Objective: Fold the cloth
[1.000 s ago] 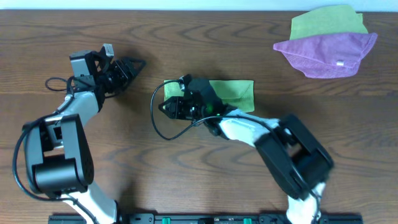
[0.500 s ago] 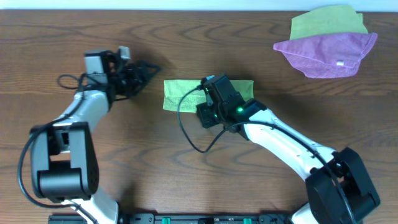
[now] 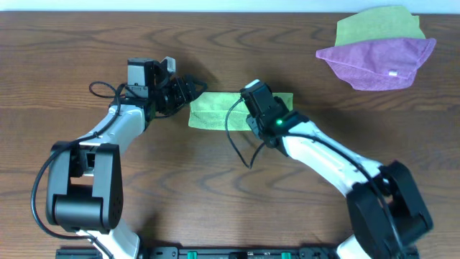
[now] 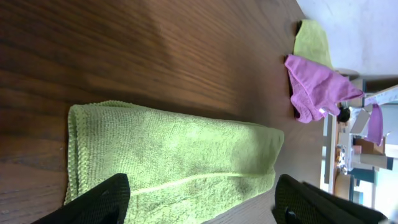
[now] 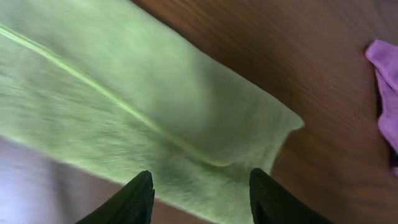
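We find that, since a second ago, the left gripper (image 3: 190,90) has come in from well clear of the cloth (image 3: 210,112) to its near end. The cloth now lies just ahead of and beneath it. The right gripper (image 5: 200,185) has drawn back from that same end toward the middle of the strip, uncovering it. The cloth itself has not shifted: it is a flat, already doubled strip on the table (image 3: 144,194).

We judge that a further fold is being set up, with no grasp yet made. Both grippers stand spread and hold nothing. The left fingers (image 4: 106,200) and right fingers (image 5: 134,198) frame only green pile.

- **Not established:** whether any fingertip touches the cloth.
- **Hidden:** the right arm covers the strip's middle from overhead.
- **Unclear:** the right wrist view is blurred, and no white tag shows.

The purple cloth (image 3: 377,61) lies well beyond the right gripper.
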